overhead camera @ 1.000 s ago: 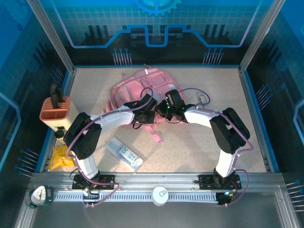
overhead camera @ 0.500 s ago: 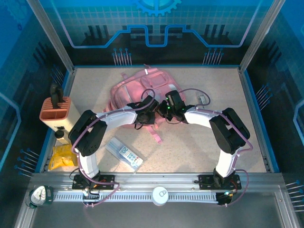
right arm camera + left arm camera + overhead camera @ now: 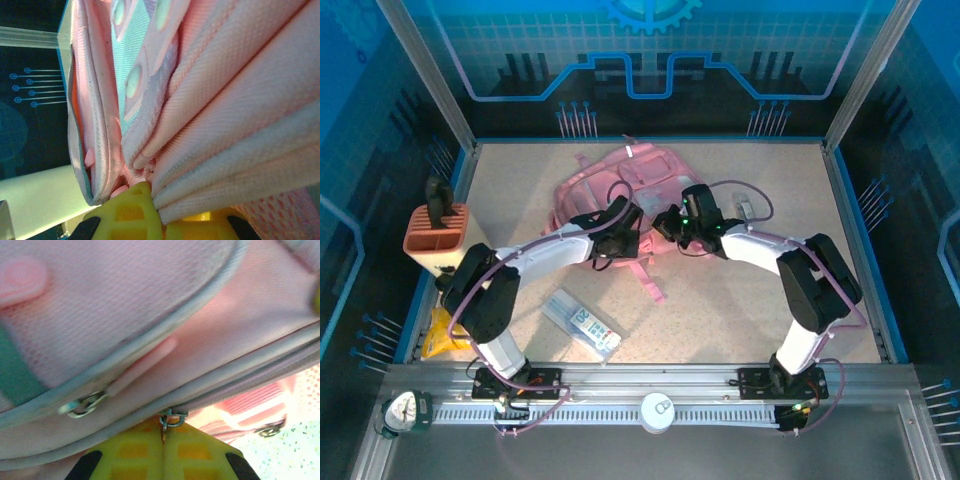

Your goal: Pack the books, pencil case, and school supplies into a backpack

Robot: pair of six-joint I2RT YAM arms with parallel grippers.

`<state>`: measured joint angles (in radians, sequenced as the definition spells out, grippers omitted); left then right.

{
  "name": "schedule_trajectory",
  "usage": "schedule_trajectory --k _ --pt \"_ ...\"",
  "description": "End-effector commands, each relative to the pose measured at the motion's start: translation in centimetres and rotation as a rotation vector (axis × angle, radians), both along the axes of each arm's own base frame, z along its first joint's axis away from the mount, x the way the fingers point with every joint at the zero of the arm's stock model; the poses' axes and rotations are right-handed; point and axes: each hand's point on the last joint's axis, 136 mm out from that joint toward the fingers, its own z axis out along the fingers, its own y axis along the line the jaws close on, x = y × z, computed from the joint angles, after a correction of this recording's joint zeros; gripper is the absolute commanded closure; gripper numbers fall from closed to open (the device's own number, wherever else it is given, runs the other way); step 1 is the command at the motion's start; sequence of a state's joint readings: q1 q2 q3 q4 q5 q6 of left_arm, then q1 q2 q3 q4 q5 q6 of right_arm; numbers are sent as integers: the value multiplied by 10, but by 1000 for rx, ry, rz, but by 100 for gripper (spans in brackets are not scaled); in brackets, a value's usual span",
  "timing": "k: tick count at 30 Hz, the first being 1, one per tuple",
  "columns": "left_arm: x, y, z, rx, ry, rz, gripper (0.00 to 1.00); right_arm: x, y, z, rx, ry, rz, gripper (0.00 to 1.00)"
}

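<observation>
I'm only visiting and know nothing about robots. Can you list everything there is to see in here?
backpack: one, pink, far middle of the table
pencil case: one, pale blue-white, near left
yellow packet: one, left edge, partly behind the left arm
slotted holder: one, orange, left edge
small grey item: one, right of the backpack, too small to name
table: one, speckled beige
left gripper: yellow fingers, shut on a zip pull
right gripper: yellow fingers, shut on backpack fabric
</observation>
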<state>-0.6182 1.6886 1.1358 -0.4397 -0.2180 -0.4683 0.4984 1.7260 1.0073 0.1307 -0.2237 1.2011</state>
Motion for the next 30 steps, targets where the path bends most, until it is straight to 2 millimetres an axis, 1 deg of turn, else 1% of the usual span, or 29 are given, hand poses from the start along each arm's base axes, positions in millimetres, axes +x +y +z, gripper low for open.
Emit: schedule_trajectory --k 1,4,7,8,10,11,14,15,16,18,20,21,23,25,28,30 --pt "-29 63 -27 186 122 73 100 22 -38 23 -28 -73 -41 100" --pt "-37 65 -28 176 146 69 100 32 -51 27 -56 -90 -40 100" --pt "-44 54 -20 122 158 62 100 46 -66 33 -85 -104 -47 100" --pt "-45 47 -15 95 150 56 100 51 -70 35 -90 -111 -47 100" --pt "-45 20 -6 10 130 23 100 62 -73 38 -94 -113 -26 100" --pt "-45 9 -3 -14 124 9 100 67 -71 41 -86 -118 -10 100" --pt "-33 -25 8 -62 86 -1 100 81 -67 39 -112 -110 26 100" --pt "-27 -37 10 -87 79 -3 100 86 -65 40 -126 -117 34 98" --pt "-22 -45 9 -102 81 4 100 89 -66 38 -139 -108 37 92" --pt "-11 -57 13 -123 64 16 100 89 -66 40 -155 -112 54 77" --pt "-4 -61 17 -136 47 21 100 82 -66 42 -163 -108 75 64" --pt "-3 -62 19 -138 37 19 100 75 -66 44 -160 -105 89 59" --pt "-2 -58 19 -116 31 23 100 60 -65 47 -150 -87 117 53" --pt "-3 -54 18 -93 30 26 100 38 -61 45 -152 -60 145 44" --pt "-5 -49 14 -76 31 32 100 5 -49 35 -148 -27 177 38" --pt "-7 -48 14 -80 28 33 100 -11 -42 28 -127 -3 180 36"
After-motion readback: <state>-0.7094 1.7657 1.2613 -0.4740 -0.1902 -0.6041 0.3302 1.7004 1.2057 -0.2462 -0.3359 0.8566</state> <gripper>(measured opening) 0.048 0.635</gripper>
